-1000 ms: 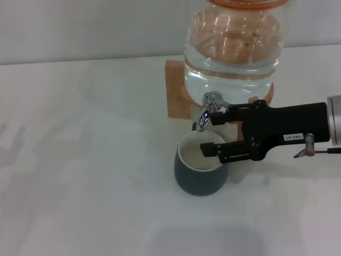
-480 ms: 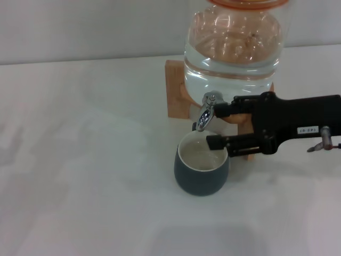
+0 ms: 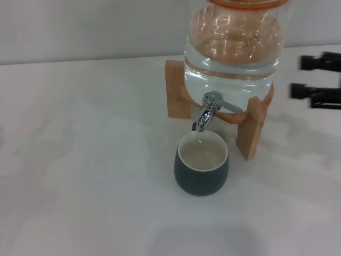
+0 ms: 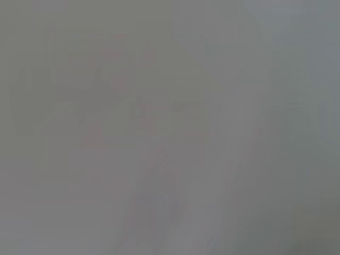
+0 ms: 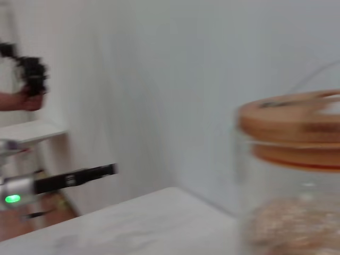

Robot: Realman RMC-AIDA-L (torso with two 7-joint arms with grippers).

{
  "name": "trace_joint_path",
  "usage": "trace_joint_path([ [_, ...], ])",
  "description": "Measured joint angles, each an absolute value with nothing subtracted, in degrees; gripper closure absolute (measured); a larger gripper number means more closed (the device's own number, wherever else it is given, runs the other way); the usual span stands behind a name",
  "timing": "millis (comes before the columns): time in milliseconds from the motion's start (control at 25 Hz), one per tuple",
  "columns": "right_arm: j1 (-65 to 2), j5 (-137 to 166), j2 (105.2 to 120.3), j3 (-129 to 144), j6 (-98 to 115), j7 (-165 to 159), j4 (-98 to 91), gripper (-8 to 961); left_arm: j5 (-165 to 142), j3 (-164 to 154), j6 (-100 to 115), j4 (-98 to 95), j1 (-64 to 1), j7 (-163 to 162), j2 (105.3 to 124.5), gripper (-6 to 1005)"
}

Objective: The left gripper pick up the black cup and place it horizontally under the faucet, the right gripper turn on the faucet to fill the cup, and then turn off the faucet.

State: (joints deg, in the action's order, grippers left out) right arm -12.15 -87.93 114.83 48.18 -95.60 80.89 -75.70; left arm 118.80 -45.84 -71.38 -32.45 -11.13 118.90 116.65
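Water fills the glass jar; black cup stands under the faucet.

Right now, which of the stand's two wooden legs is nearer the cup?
The right-hand wooden leg, standing just beside the black cup under the faucet; the left wooden leg sits farther back.

A clear glass water jar sits on a wooden stand on the white table.
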Motion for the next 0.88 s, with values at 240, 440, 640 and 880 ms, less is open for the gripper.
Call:
trace_joint_path([
  [240, -9.95, -90.62, 114.91, 37.69, -95.45, 90.8, -66.36, 171, 118.78, -39.53, -71.87, -32.61, -10.19, 121.35, 117.38, 507],
  [440, -10.05, -94.49, 114.86, 22.17, -95.3, 106.15, -47.03, 171, 119.02, -33.28, -72.16, -32.85, -9.77, 124.23, 118.18, 507],
  [640, -9.88, -96.91, 114.83, 6.03, -95.0, 123.69, -28.47, 171, 119.34, -29.45, -72.3, -32.81, -9.93, 126.76, 118.82, 507],
  [880, -8.28, -96.95, 114.8, 0.7, -92.16, 130.57, -20.42, 170, 120.12, -28.92, -71.82, -32.51, -10.79, 127.99, 118.81, 507],
])
